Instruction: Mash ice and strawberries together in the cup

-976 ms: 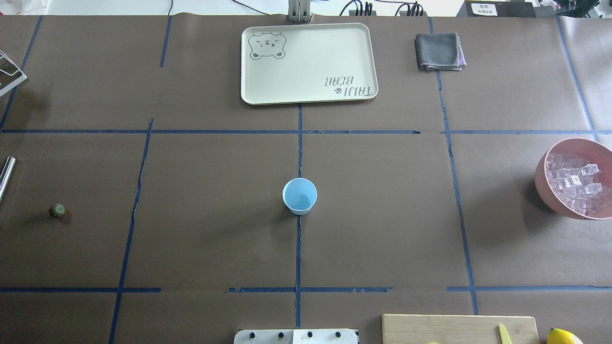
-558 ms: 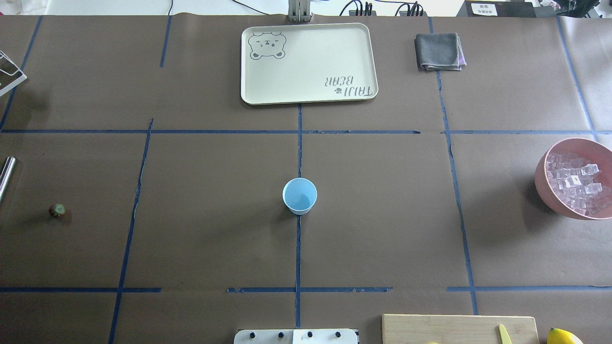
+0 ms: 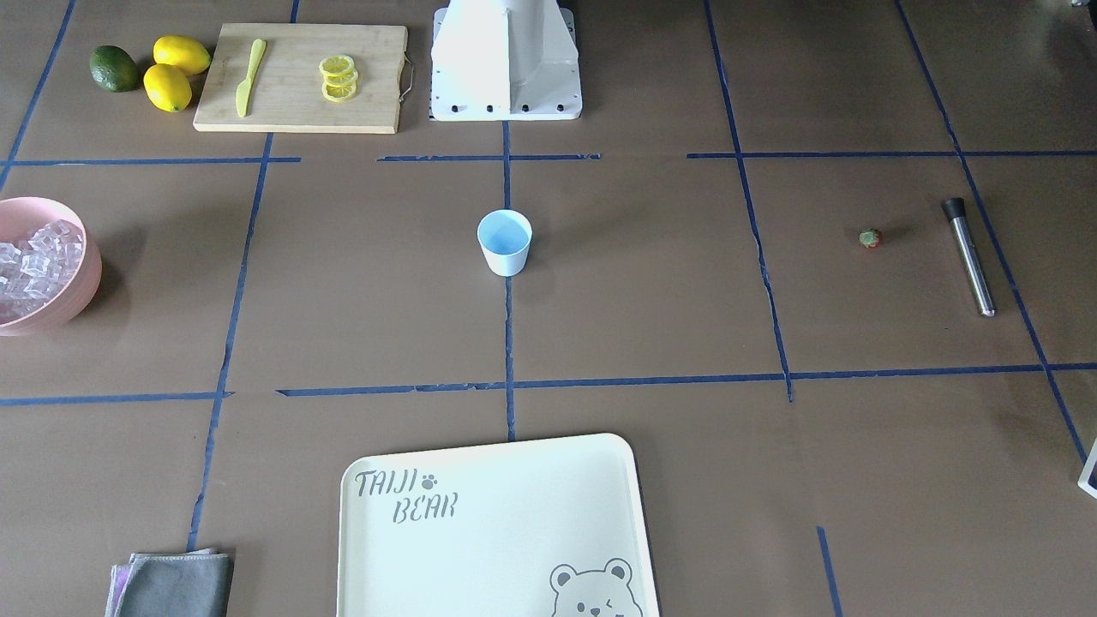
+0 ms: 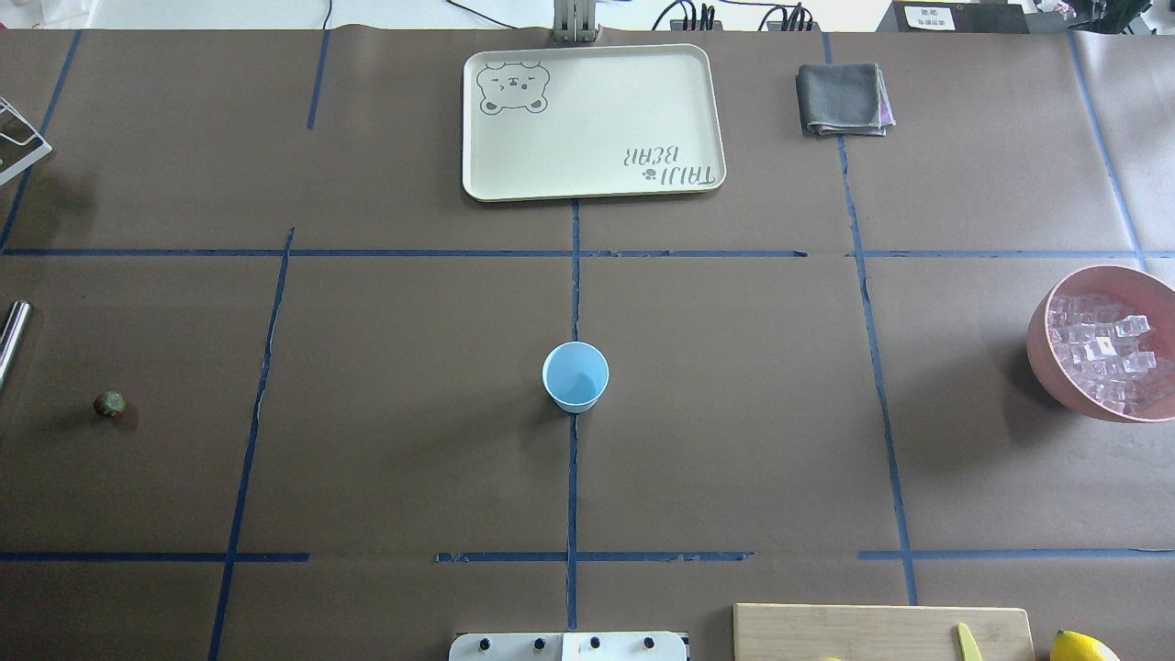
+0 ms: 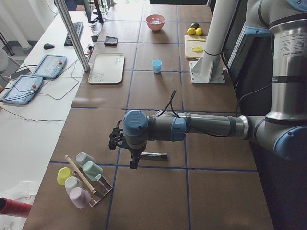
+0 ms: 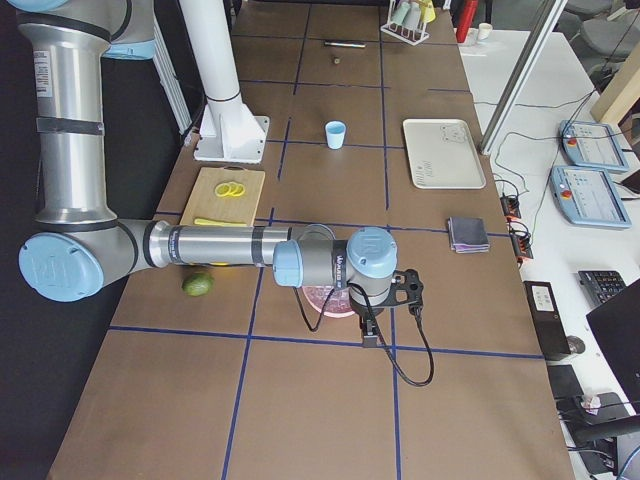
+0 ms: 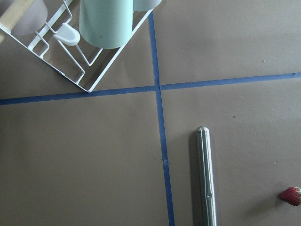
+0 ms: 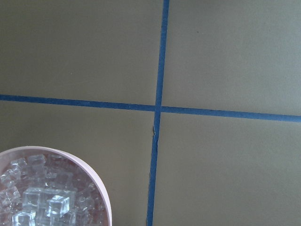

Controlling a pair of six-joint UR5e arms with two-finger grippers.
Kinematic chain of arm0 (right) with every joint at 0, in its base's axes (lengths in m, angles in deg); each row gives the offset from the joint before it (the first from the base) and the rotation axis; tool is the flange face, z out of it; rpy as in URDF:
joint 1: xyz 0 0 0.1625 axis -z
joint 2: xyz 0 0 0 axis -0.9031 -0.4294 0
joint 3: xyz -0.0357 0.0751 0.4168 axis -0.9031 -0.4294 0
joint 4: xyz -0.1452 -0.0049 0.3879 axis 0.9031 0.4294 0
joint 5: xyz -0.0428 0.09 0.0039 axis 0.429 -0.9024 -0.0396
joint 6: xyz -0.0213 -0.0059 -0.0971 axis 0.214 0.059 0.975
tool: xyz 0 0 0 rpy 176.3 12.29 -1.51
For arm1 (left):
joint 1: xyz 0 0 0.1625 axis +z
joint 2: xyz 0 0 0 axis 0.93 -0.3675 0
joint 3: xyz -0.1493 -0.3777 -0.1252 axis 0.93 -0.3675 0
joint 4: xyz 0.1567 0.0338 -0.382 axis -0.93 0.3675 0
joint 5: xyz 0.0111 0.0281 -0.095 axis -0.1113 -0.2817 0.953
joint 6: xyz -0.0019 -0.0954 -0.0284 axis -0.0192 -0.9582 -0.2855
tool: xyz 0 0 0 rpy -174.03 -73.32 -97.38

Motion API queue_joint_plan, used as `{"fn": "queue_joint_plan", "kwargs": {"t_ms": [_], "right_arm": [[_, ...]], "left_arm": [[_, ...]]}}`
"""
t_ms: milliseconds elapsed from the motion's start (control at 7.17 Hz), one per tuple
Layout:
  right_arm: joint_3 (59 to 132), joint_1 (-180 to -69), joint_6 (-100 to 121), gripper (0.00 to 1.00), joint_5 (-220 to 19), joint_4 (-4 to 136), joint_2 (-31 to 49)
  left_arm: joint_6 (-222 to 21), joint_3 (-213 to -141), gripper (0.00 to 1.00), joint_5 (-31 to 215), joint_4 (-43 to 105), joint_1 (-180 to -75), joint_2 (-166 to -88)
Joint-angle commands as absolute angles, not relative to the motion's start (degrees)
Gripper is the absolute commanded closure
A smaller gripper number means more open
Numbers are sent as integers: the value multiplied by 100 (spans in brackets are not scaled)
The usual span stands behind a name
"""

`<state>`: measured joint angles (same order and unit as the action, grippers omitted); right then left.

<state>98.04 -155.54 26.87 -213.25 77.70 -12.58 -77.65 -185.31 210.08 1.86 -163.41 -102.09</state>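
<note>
While the cup (image 4: pixel 576 375) stands upright in the middle of the table, on the central blue tape line, both arms are well apart from it. The strawberry (image 4: pixel 110 404) lies alone on the robot's left side, near a metal rod (image 3: pixel 968 257) but not touching it. The ice (image 4: pixel 1102 353) is piled in the pink bowl (image 4: pixel 1042 367) at the right edge — also far from the cup. The left gripper (image 5: pixel 133 162) hangs over the table by the rod and points down. The right gripper (image 6: pixel 369 332) hangs just by the bowl. Only the side views show them, so I cannot tell if the jaws are spread or pressed together. A tray (image 4: pixel 592 124) lies beyond the cup, and a grey cloth (image 4: pixel 843 99) lies to its right.
</note>
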Motion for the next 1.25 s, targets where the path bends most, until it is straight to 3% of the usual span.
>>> {"fn": "queue_joint_plan", "kwargs": {"t_ms": [0,697,1115], "right_arm": [[10289,-15073,1874,0,-21342,7766,-1260],[10466,-13727,-219,3,-20816,6072,-1813],[10177,-13401,-212,22,-20534,6052,-1753]], "left_arm": [[-7772,-18785,0,21004,179,-16354,-10010],[-7772,-18794,0,21004,179,-16354,-10010],[-7772,-18794,0,21013,179,-16354,-10010]]}}
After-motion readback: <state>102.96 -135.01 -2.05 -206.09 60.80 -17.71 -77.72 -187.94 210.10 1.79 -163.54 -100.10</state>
